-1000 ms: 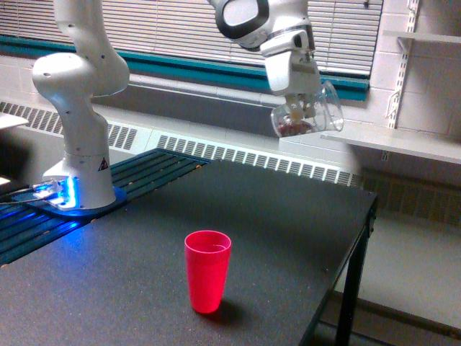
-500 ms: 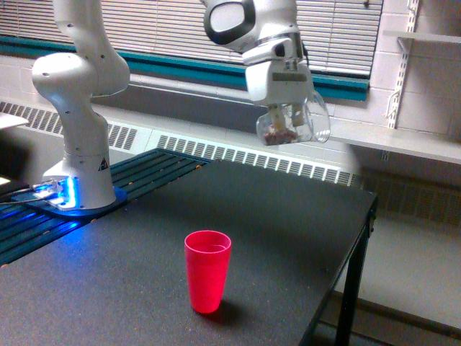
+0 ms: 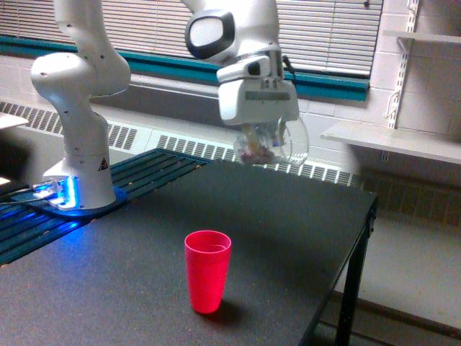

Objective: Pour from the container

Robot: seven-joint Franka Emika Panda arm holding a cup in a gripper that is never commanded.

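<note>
Fingers (image 3: 261, 137) closed on clear mug (image 3: 271, 146), held high over surface's (image 3: 288, 223) far edge; red cup (image 3: 207, 270) sits below, toward near edge, exterior view's left.

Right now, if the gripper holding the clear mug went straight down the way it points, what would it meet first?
Probably the bare black table. The gripper points down, holding the mug above the table's far part. The red cup stands nearer the camera and toward the exterior view's left, seemingly off that line, though depth is unclear.

container (image 3: 270, 146) contents blurred, gripper (image 3: 263, 134) fingers hidden
</note>
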